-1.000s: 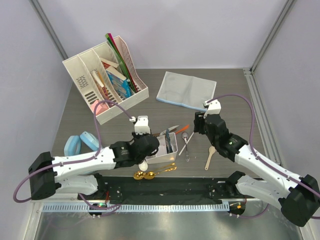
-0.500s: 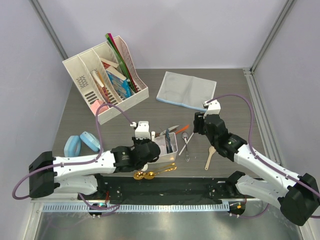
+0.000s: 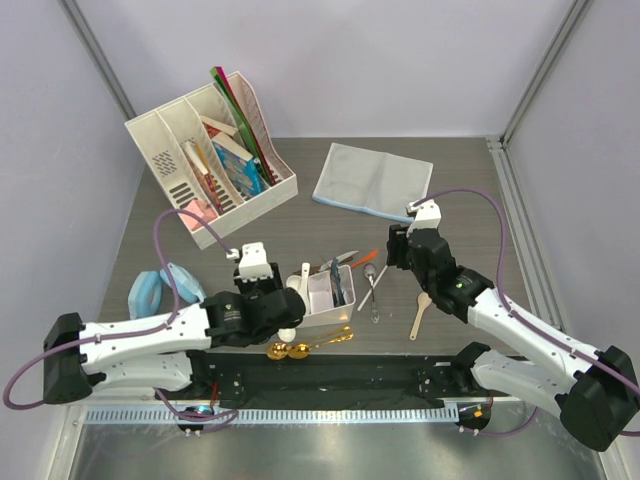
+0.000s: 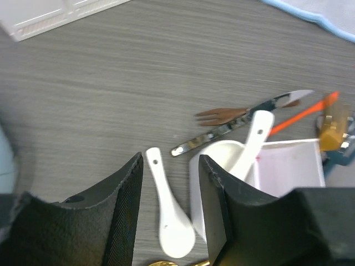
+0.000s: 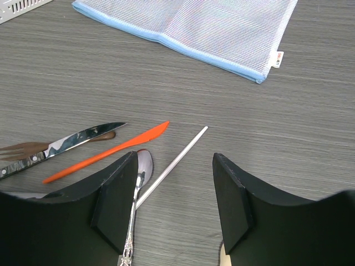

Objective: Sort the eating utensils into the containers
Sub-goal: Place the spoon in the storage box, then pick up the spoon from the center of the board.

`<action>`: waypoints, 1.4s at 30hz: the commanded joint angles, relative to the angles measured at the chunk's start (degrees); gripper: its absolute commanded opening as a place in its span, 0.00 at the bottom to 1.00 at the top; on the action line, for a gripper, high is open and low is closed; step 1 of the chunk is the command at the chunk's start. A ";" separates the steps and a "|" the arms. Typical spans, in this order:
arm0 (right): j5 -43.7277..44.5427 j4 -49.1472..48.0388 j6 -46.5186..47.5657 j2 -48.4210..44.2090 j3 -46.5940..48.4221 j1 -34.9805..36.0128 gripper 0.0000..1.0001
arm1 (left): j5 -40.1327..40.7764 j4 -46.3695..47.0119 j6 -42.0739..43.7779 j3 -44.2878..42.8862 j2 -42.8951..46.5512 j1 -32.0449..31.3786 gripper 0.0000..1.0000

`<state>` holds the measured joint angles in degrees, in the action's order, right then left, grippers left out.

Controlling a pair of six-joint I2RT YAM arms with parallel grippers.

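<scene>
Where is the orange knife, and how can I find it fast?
Look for the pale blue mesh pouch lying flat at the far side of the table. Just on the near side of it, toward the arms, some cutlery is scattered. There the orange knife lies between a silver knife and a silver spoon. It is the only bright orange one; its neighbours are shiny silver.

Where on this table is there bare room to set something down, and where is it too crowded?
Bare table lies between the white organizer and the grey-blue cloth, and again right of the cloth up to the table's edge. It is crowded around the white box, where the knife, orange piece, silver spoon and gold spoons cluster.
</scene>
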<state>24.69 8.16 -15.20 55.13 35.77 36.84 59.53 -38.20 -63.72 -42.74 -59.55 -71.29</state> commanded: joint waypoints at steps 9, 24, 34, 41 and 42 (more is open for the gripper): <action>-0.34 -2.80 -0.71 -0.47 0.79 -0.36 0.61 | -5.19 -10.60 -15.84 -1.29 -10.40 3.52 0.44; -0.17 -2.63 -0.80 -1.35 0.27 -0.45 0.61 | -20.77 -0.48 -9.22 -0.86 -20.17 10.91 0.37; -0.78 -2.63 -0.88 -0.82 0.35 -0.45 0.61 | -25.69 6.55 -10.90 5.74 -21.13 10.73 0.34; -0.69 -2.63 -0.88 -0.47 0.44 -0.45 0.61 | -24.81 7.52 -8.87 5.04 -20.26 10.38 0.34; -0.69 -2.63 -0.88 -0.64 0.44 -0.45 0.61 | -24.90 7.43 -8.87 4.95 -20.08 10.38 0.34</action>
<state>23.79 8.19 -15.33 54.92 35.73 36.62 37.34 -33.54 -72.77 -38.39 -80.20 -60.40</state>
